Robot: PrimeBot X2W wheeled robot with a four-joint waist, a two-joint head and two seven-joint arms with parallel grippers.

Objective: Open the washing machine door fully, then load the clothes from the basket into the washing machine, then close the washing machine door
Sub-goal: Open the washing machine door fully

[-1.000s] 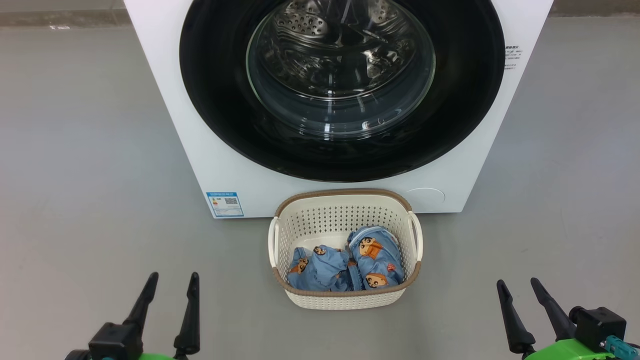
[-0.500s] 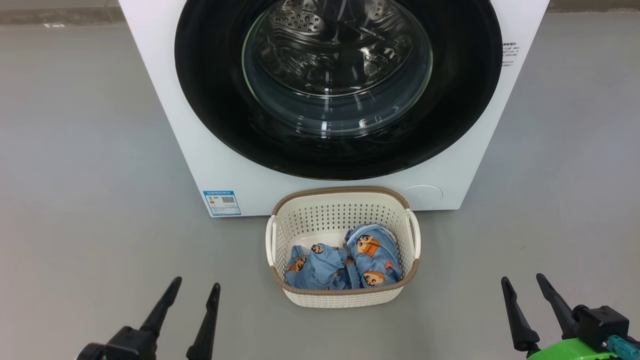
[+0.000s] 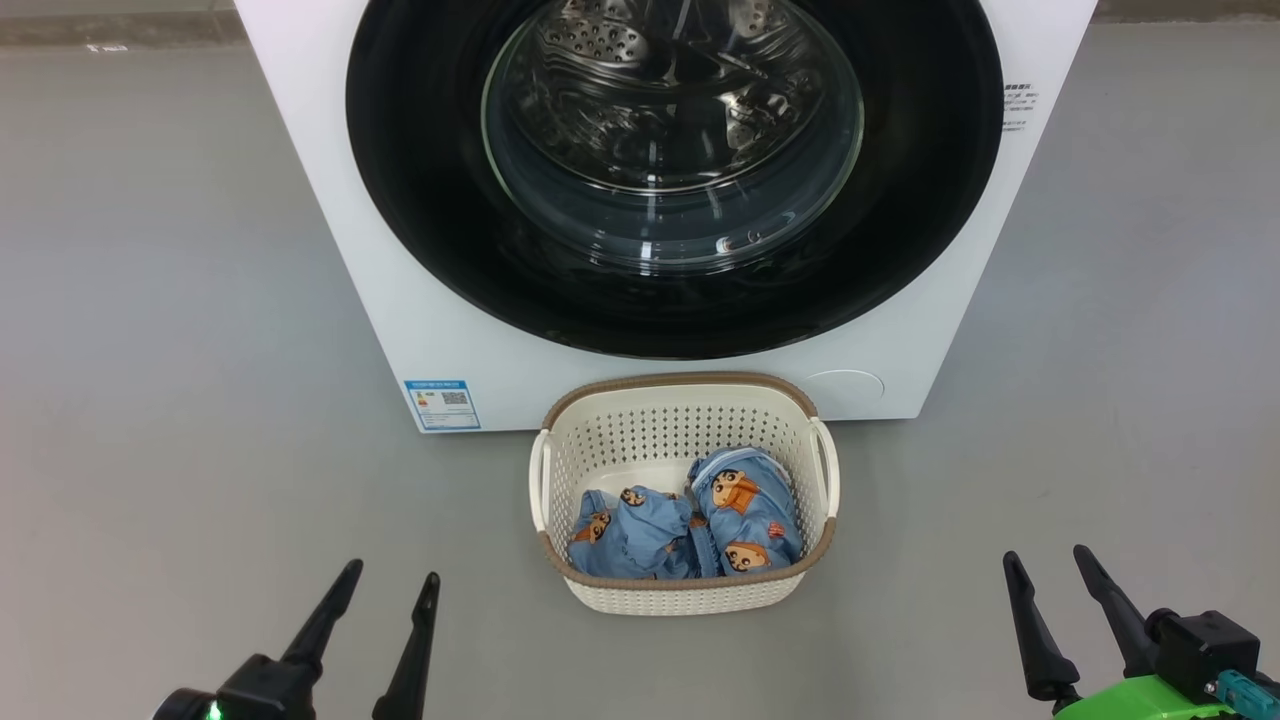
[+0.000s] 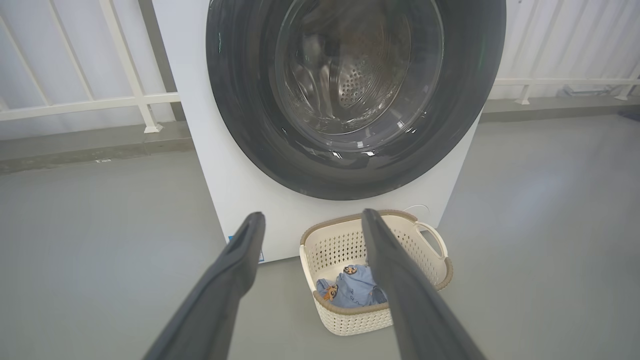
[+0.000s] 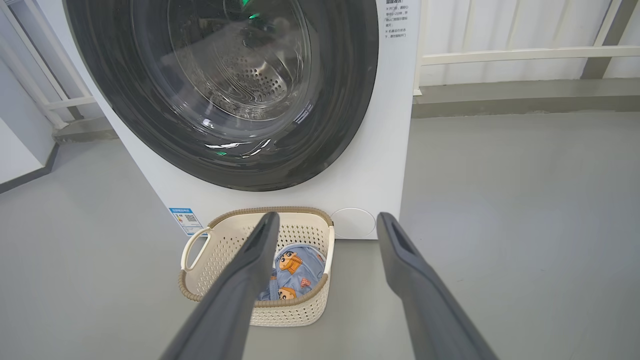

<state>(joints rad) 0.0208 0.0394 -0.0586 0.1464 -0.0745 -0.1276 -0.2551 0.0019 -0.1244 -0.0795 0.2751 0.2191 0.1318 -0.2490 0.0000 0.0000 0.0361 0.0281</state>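
Observation:
The white washing machine [image 3: 330, 200] stands ahead with its round black-rimmed door [image 3: 420, 200] shut flat against its front; the steel drum shows through the glass. On the floor right before it sits the cream basket [image 3: 684, 595] holding the light-blue clothes [image 3: 690, 525]. My left gripper [image 3: 390, 575] hovers open at the lower left, well left of the basket. Open too, my right gripper [image 3: 1050, 558] hangs at the lower right, apart from the basket. The door [image 4: 235, 115] and basket [image 4: 350, 322] lie beyond my left fingers; the basket [image 5: 295, 312] and clothes [image 5: 295, 272] lie beyond my right fingers.
Grey floor [image 3: 150, 350] stretches on both sides of the machine. A blue energy label [image 3: 442, 404] sits at the machine's lower left corner and a round white cap [image 3: 845, 385] at its lower right. White railings [image 4: 75, 102] run behind the machine.
The left gripper slid right in the first half second, then stayed. The head camera shifted slightly, so the scene sits a little upper-left. The right gripper barely moved.

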